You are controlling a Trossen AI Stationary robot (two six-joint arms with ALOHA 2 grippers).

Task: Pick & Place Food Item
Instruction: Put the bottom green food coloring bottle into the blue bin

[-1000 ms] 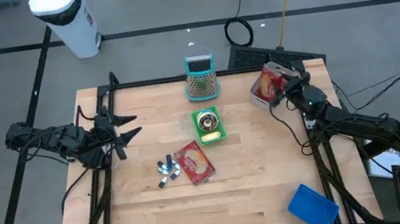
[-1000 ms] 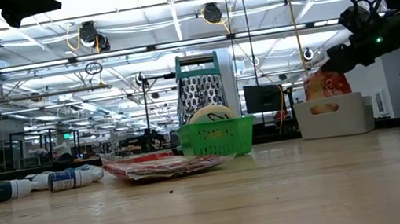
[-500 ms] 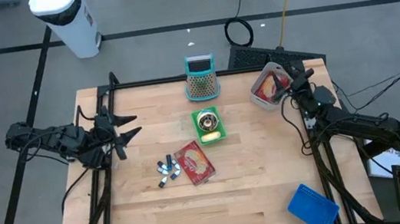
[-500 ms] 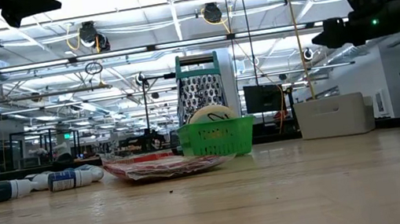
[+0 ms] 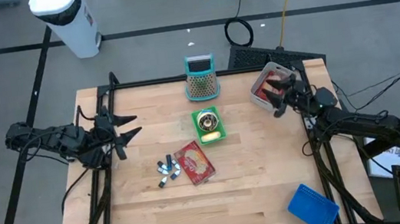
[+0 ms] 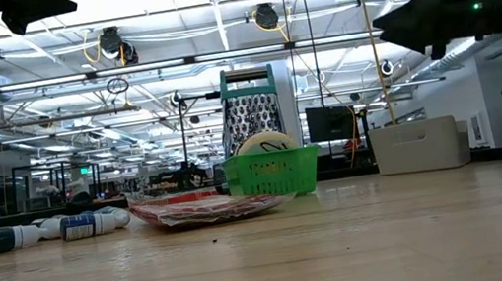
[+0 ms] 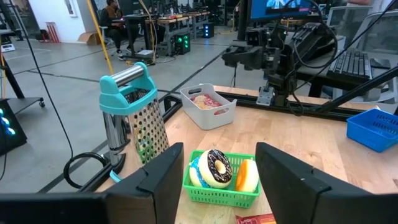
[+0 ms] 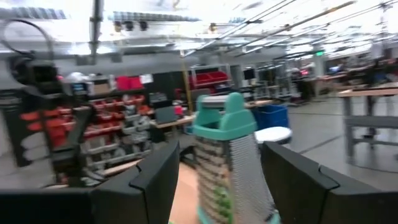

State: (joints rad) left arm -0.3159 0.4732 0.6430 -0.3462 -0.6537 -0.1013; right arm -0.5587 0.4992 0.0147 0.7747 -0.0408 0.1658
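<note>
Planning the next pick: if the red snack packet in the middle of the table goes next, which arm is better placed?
Probably the left. Its gripper waits open, facing the table's middle, nearer the red snack packet. The right gripper, open and empty, hangs beside the white bin, farther off.

The food packet (image 5: 266, 88) inside the white bin (image 5: 259, 98) at the table's far right corner is partly hidden by the right gripper (image 5: 279, 100).

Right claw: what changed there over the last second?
The right claw let go of the red food packet, which now lies in the white bin, then rose and turned away, open and empty. The left claw, green basket and grater stayed put.
</note>
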